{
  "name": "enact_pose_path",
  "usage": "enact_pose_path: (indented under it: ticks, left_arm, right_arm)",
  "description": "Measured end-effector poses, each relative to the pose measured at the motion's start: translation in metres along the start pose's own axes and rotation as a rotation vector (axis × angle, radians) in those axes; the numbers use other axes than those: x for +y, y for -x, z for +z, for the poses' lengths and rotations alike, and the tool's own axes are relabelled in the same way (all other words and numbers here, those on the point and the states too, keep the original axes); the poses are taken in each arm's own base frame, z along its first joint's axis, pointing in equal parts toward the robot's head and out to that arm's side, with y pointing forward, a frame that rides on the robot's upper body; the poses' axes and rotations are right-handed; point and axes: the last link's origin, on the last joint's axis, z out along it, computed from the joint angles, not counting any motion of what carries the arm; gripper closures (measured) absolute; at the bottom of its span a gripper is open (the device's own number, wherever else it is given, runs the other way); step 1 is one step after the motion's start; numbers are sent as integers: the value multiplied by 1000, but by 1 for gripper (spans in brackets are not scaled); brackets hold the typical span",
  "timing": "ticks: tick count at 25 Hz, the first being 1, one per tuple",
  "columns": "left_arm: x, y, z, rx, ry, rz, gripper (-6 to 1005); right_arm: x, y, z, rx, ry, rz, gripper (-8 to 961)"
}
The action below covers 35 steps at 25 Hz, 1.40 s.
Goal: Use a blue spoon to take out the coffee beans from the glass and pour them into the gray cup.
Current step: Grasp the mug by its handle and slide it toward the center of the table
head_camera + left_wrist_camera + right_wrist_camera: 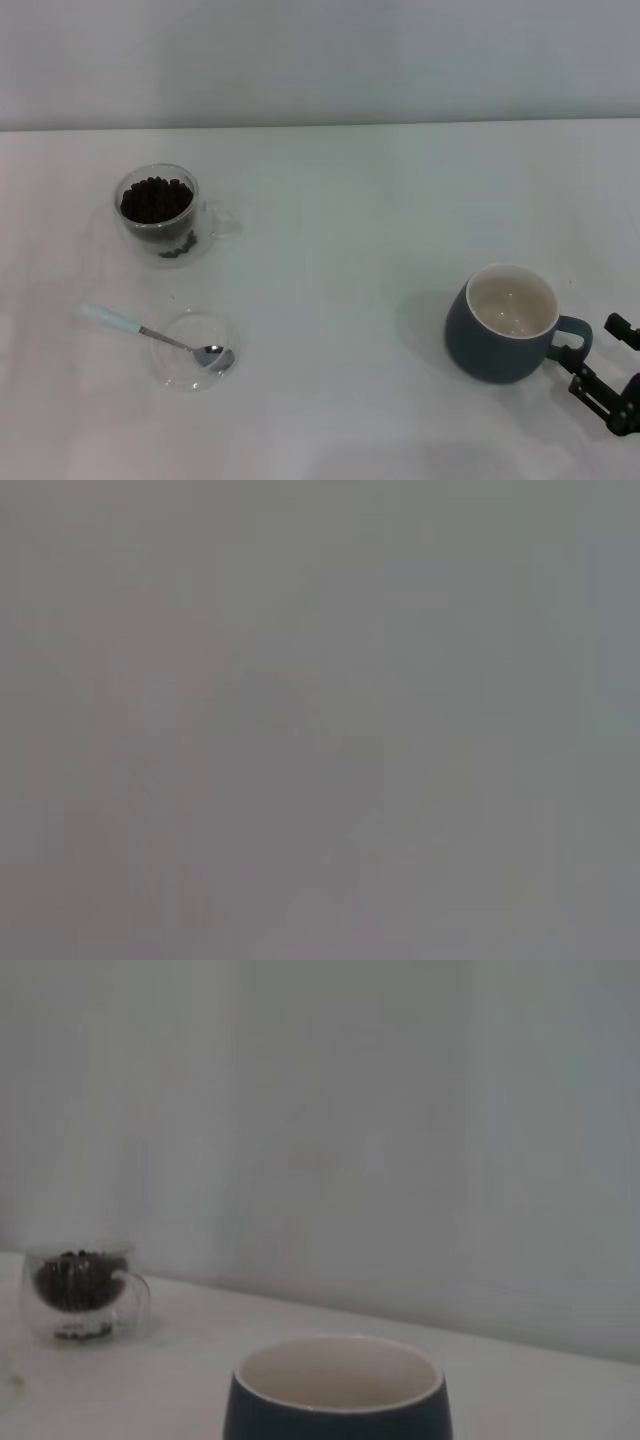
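Nothing picked up yet, so the step in hand, as I read it, is grasping the gray cup by its handle w/ my right arm. My left gripper isn't in the head view at all, and the left wrist view gives only flat gray, so I can't tell how its fingers stand. My right gripper [600, 372] sits low at the near right edge, just beside the loop handle of the gray cup [505, 325]; it looks spread and holds nothing, tho only part of it shows. The spoon lies at near left, pale handle end pointing out left, metal bowl resting inside the shallow clear saucer [192, 350], so the shaft rides over the saucer rim. Best bet for the spoon later: come down on the handle end, which lies clear of the saucer, fingers across the shaft, not along it, and lift straight up so the bowl doesn't drag the saucer. The glass [160, 214] stands farther back on the left, well apart from the spoon, heaped w/ coffee beans [155, 199]; its side handle points right. The cup is well off to the right, cream inside empty as far as I can see, so the carry across will be long: keep the spoon bowl level. Risk then: slim spoon handle, easy to pinch off-centre and tip.
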Motion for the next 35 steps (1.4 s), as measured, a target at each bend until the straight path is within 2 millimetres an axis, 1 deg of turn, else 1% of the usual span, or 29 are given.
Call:
enact_pose_path:
  ticks: [4,8,13,24,32,35]
  left_arm:
    - [-1,0,0,2,0,2,341]
    - [-2,-2,2,11,0,7,341]
    - [-3,-5,4,22,-1,13,341]
    - [-2,-6,7,24,3,17,342]
    - [-5,-5,6,24,-9,17,343]
    - [-6,-6,6,24,-16,16,344]
  right_arm:
    - [-3,-4,9,40,-12,-8,228]
    - [-4,-5,14,49,-17,-13,229]
    - [-6,-4,15,43,-28,-13,229]
    - [-8,-4,14,44,-45,-12,307]
    - [-9,-3,15,40,-43,-11,528]
    - [-8,-2,17,36,-39,-13,584]
